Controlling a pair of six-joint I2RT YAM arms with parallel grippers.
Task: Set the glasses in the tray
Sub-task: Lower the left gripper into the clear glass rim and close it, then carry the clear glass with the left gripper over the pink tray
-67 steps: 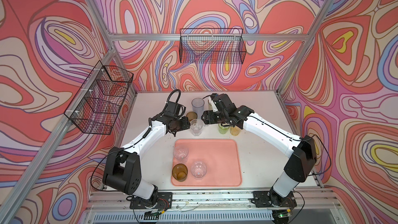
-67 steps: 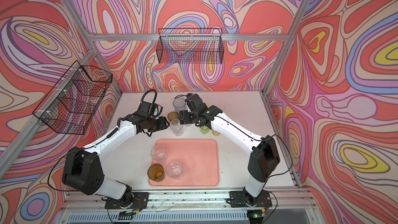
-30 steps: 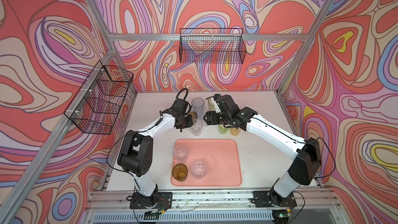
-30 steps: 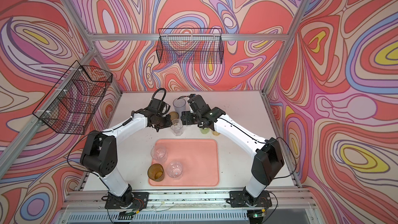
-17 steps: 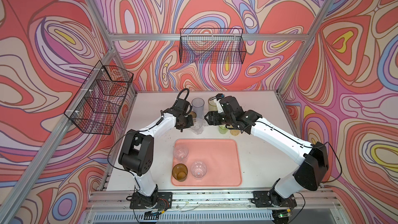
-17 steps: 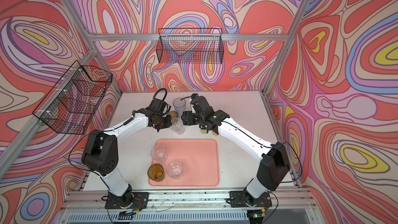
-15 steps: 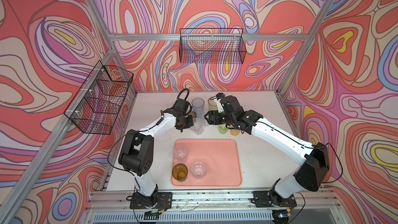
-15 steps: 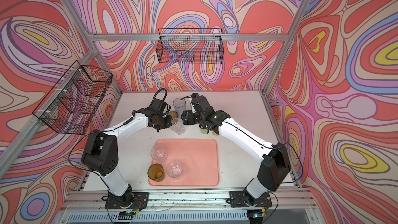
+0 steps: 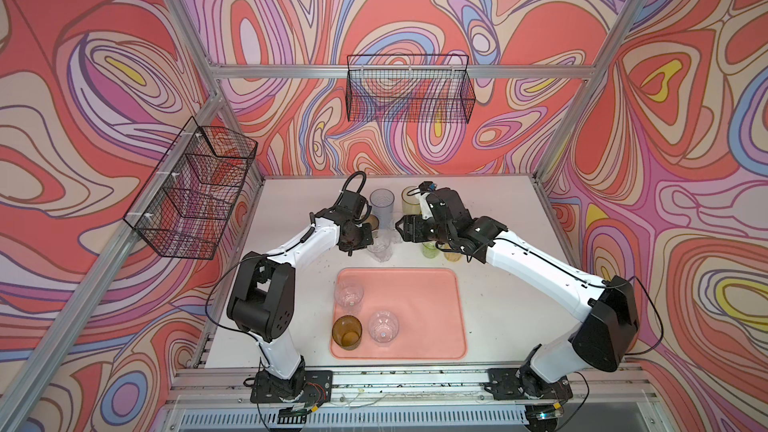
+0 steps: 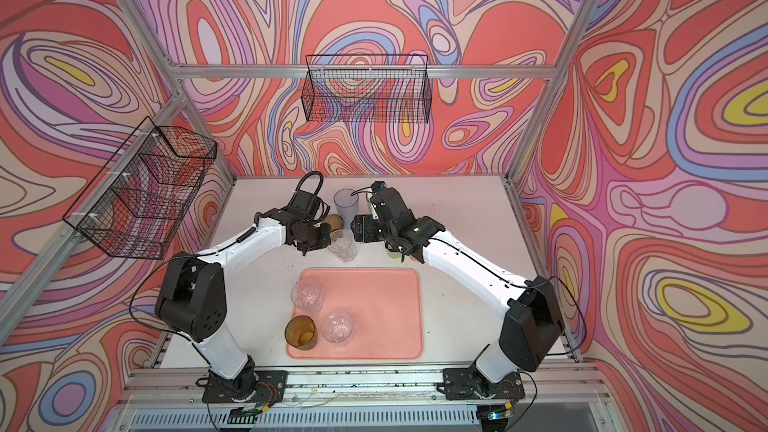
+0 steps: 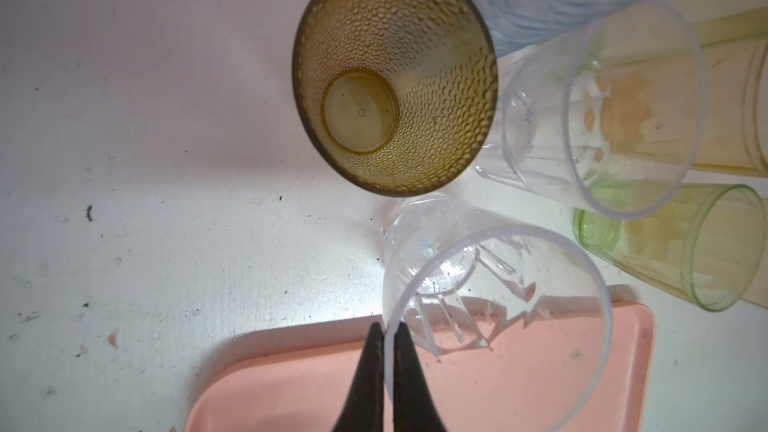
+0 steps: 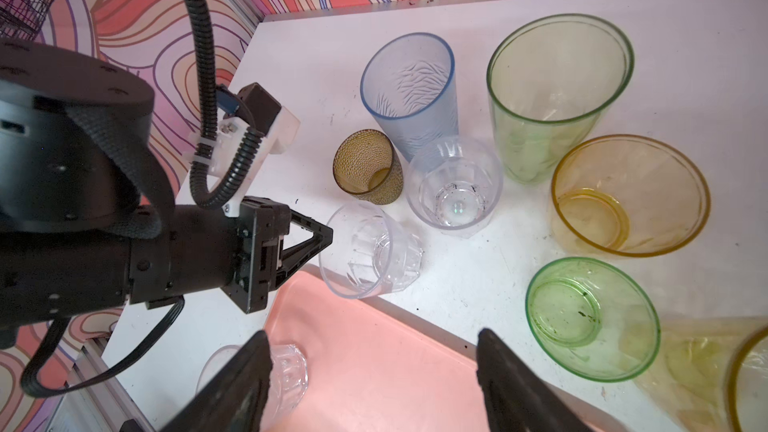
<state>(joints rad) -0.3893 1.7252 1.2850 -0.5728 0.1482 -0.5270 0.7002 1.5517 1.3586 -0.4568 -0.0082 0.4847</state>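
Clear glass (image 11: 494, 317) rim is pinched by left gripper (image 11: 388, 328); right gripper (image 12: 374, 338) hangs wide open.

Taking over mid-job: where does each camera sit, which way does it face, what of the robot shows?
Top views: high before the table, facing down and back; left arm, right arm whole.
Left wrist: on the left arm, facing down; left gripper shut on the clear glass.
Right wrist: on the right arm, facing down toward the left arm; right gripper open.
Shared: the top views nearly match; both wrist views show the clear glass, brown glass and tray.
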